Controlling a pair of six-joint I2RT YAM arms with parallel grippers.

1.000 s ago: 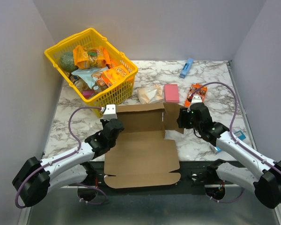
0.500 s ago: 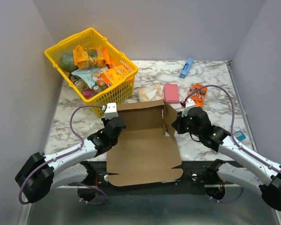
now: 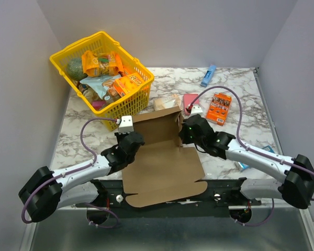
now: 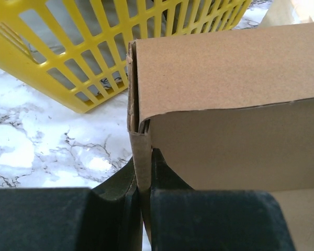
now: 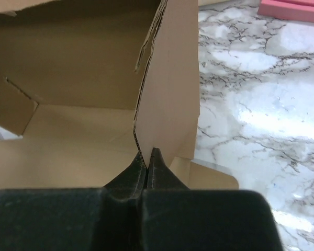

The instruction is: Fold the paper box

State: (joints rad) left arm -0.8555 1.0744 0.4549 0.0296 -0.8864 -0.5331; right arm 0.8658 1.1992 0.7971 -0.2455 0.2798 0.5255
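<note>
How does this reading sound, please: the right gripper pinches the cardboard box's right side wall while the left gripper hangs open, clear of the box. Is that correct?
Not quite. The left gripper is neither open nor clear of the paper box: it is shut on the box's left side wall, as the left wrist view shows. The right gripper does pinch the right side wall.

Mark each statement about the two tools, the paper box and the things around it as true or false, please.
1. The left tool is shut on a side wall of the paper box. True.
2. The right tool hangs open, touching nothing. False: it is shut on the raised right wall of the paper box.
3. The yellow basket is empty. False: it holds snack packs.
4. The orange snack box lies on the marble table, apart from the paper box. True.
</note>
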